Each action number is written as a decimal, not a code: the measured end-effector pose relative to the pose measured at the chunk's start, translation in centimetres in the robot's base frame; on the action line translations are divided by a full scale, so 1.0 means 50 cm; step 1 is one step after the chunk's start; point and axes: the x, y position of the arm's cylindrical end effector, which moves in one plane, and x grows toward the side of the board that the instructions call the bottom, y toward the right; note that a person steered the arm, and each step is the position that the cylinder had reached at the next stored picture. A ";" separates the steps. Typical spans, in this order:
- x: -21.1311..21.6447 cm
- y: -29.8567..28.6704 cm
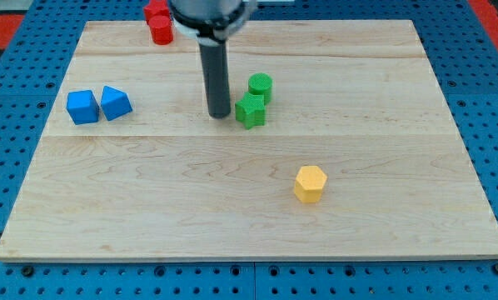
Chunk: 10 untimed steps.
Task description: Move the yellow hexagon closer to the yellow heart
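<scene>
Well below and right of the green star (250, 111), the yellow hexagon (310, 183) sits alone.
My tip (220, 114), a bare gripperless rod touching nothing, stands just left of that star; the hexagon looks light, rigid, best pushed flat-faced; no yellow heart shows.

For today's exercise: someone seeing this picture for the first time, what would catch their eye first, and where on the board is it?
The dark rod stands out first, dropping from the view's top to the board's middle, with my tip just left of the green star-like block. Next comes the yellow hexagon, alone toward the view's lower right. No yellow heart is visible; two blue blocks sit at the left.
</scene>
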 end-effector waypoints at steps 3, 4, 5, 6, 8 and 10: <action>0.229 0.353; 0.258 0.292; 0.227 0.216; 0.172 0.173; 0.159 0.099; 0.167 0.065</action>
